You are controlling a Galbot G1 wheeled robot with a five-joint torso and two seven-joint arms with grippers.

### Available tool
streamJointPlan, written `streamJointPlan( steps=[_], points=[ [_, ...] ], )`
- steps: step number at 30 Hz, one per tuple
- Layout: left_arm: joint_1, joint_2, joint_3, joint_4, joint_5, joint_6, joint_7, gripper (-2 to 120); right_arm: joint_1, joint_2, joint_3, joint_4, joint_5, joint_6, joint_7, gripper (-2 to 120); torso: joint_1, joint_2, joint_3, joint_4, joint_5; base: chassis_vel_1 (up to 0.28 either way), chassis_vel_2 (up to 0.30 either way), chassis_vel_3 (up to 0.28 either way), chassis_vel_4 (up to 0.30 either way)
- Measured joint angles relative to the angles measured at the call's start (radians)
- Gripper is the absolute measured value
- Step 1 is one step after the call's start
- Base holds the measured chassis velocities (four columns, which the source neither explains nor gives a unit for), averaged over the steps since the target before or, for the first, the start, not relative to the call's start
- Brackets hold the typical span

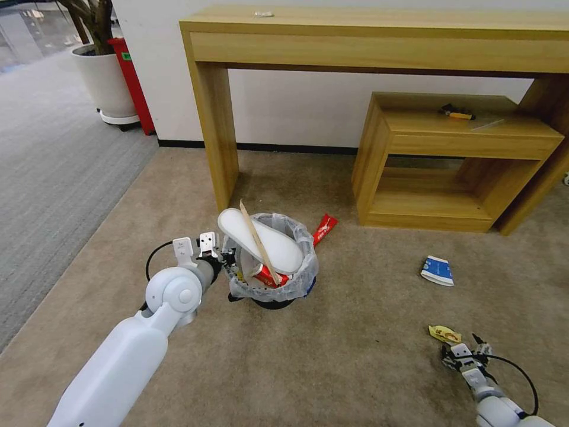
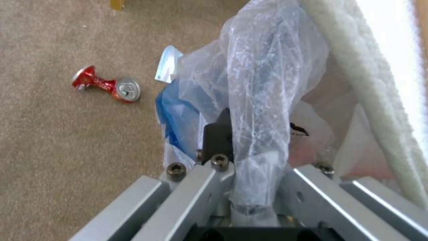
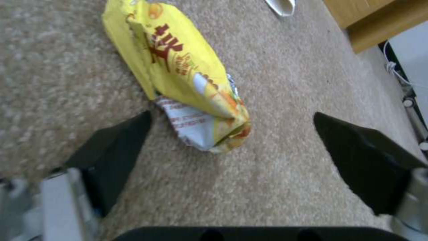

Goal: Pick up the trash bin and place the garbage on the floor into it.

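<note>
Right wrist view: right claw [image 3: 232, 147] spread wide over the yellow wrapper [image 3: 178, 70] on the floor [image 3: 276, 187].
Lower squarely, close across its crumpled near end; beyond, left claw [image 1: 228, 261] clamps the trash bin [image 1: 299, 279] rim, ready to receive.

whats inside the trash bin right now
A white slipper lies across the top of the trash bin, a wooden stick leans over it, and a red wrapper sits beneath. Anything deeper is covered by the slipper and bag.

glossy white rounded arms, black cables looping off both wrists, left gripper [image 2: 232, 160] brushed silver bars with hex screws, right gripper [image 3: 232, 134] chunky black wedge fingers [image 3: 116, 147]
</note>
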Motion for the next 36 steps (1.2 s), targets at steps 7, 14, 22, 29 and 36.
streamJointPlan(
  steps=[7,14,22,29,36],
  points=[
    [-0.002,0.002,0.001,0.005,0.003,-0.002,0.006,0,-0.005,0.003,0.008,0.001,0.0,0.01,-0.011,69,0.0,0.0,0.0,0.0002,0.0013,0.0,0.0,0.0,0.0],
    [-0.002,-0.001,0.003,0.004,0.002,-0.004,0.005,0,-0.02,-0.004,0.021,0.024,0.002,0.011,-0.017,47,0.0,0.0,0.0,0.0005,0.0022,0.0,0.0,0.0,0.0],
    [0.009,0.007,-0.003,-0.009,0.001,-0.006,0.002,0,-0.039,-0.024,0.042,0.05,0.004,0.016,-0.027,17,0.0,0.0,0.001,-0.0002,0.001,0.0,0.0,0.0,0.0],
    [0.025,0.003,-0.005,-0.012,0.008,-0.007,0.001,0,-0.055,-0.036,0.058,0.08,0.001,0.022,-0.027,0,0.0,0.0,0.0,0.0001,0.0008,0.0,0.0,0.0,0.0],
    [0.018,0.002,-0.001,-0.016,0.008,-0.008,0.0,0,-0.068,-0.048,0.067,0.118,-0.012,0.029,-0.007,7,0.0,0.0,0.0,0.0001,0.001,0.0,0.0,0.0,0.0]
  ],
)
